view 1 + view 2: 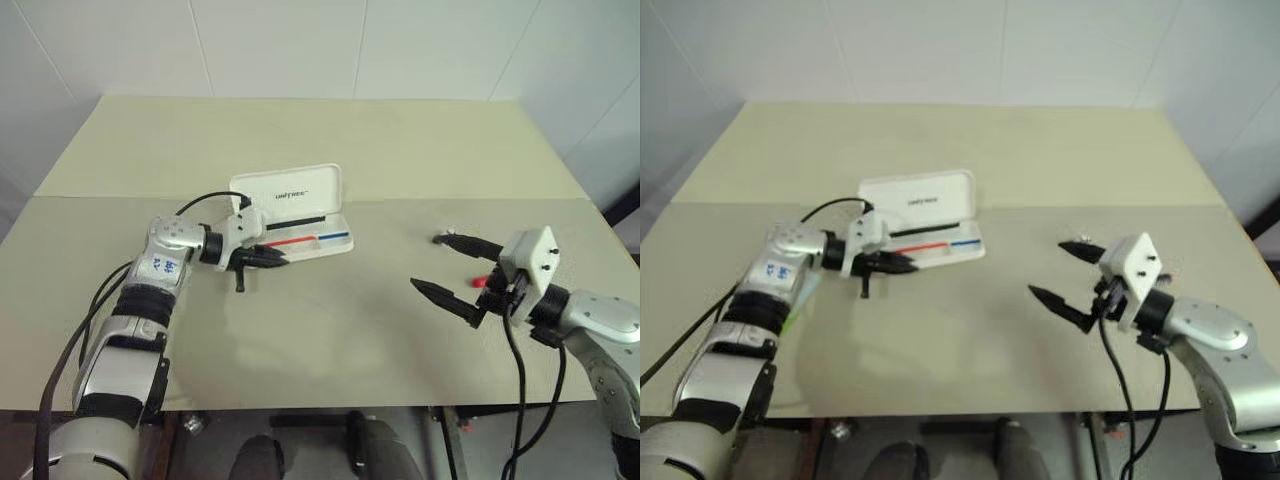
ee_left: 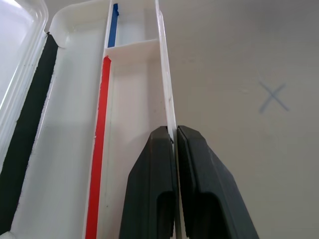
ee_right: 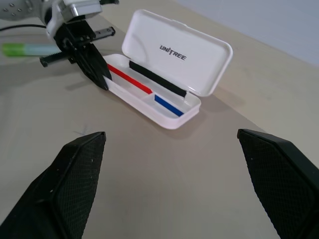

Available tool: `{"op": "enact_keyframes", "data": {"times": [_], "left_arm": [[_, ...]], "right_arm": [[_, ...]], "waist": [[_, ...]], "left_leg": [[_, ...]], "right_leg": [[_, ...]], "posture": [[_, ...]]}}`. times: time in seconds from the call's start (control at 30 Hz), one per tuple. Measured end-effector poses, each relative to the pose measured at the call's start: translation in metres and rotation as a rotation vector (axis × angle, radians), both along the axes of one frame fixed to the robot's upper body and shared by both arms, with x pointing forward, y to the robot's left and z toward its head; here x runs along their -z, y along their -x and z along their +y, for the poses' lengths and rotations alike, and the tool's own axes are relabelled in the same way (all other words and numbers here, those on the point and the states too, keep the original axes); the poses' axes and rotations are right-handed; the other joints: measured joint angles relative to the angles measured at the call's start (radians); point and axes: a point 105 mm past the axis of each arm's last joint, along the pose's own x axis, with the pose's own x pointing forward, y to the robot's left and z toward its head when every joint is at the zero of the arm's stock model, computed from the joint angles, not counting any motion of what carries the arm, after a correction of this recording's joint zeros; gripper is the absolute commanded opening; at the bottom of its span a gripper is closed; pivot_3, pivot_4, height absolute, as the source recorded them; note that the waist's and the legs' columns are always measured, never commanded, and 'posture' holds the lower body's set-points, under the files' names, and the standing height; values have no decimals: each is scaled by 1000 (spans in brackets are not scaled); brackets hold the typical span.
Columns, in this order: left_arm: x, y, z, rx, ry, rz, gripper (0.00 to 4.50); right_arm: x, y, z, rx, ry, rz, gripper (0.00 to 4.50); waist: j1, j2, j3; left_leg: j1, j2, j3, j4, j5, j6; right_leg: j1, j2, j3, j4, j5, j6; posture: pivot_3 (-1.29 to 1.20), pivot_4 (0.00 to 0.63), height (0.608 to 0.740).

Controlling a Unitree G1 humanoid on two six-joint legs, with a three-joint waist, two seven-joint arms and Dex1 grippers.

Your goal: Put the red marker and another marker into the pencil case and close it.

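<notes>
- The pencil case (image 1: 295, 215) is a flat white plastic box with rounded corners, lying open on the beige table (image 1: 330, 330) toward the far left of centre. Its lid stands up behind the tray and bears small dark lettering.
- Inside the tray run a thin red stripe (image 2: 99, 144) and a thin blue stripe (image 2: 114, 25), parted by a small divider, with a black strip (image 3: 157, 79) along the hinge side.
- The left gripper (image 2: 174, 149) is clenched on the tray's near wall at the left end of the case; the left wrist view shows the thin white wall pinched between the two black fingers (image 2: 149, 194).
- The right gripper (image 1: 452, 268) hangs spread wide over the right part of the table, well apart from the case and grasping nothing.
- A small red end (image 1: 480, 282) shows just behind the right gripper in the left eye view; most of it is hidden, so whether it is the red marker cannot be told.
- The right wrist view shows a light-green marker (image 3: 22, 49) lying on the table beyond the left arm, outside the case.
- The left wrist view shows a faint cross mark (image 2: 273, 96) drawn on the table beside the case.
</notes>
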Motion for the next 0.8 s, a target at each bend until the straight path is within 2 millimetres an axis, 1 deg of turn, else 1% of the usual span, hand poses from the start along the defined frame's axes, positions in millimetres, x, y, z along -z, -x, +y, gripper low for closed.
{"op": "enact_keyframes", "data": {"times": [0.13,0.17,0.27,0.3,0.37,0.53,0.67,0.8], "left_arm": [[-3,12,0,13,-14,-25,51],[-2,18,0,23,-20,-39,51],[8,41,-5,71,-32,-34,51],[12,48,-8,85,-34,-23,51],[12,58,-15,106,-27,-11,51],[8,69,-26,136,-23,-28,51],[18,76,-30,142,-28,4,51],[24,77,-30,140,-34,5,51]], "right_arm": [[0,6,-3,-53,24,18,4500],[1,8,-6,-72,42,33,4500],[5,6,-28,-40,91,79,4500],[4,5,-32,-30,97,78,4500],[4,3,-33,-27,98,74,4500],[4,3,-33,-28,98,74,4500],[6,4,-33,-20,97,80,4500],[8,6,-32,-19,101,82,4500]], "waist": [[1,0,0],[1,0,0],[1,0,0],[1,0,0],[0,0,0],[0,0,0],[-2,0,0],[-4,0,0]], "left_leg": [[0,0,0,1,0,0],[0,0,0,1,0,0],[0,0,1,1,0,0],[0,0,0,1,0,0],[1,0,0,1,0,-1],[3,0,-1,1,2,-2],[4,0,-1,1,2,-2],[4,0,-1,1,2,-2]], "right_leg": [[0,0,0,1,0,0],[0,0,0,1,0,0],[0,0,1,0,0,0],[0,0,1,0,0,0],[0,0,1,1,0,0],[0,0,1,1,0,0],[1,0,2,2,0,0],[1,0,2,2,0,0]], "posture": [[0,150,740],[0,150,740],[0,150,740],[0,150,740],[0,150,740],[0,150,740],[0,150,740],[0,150,740]]}}
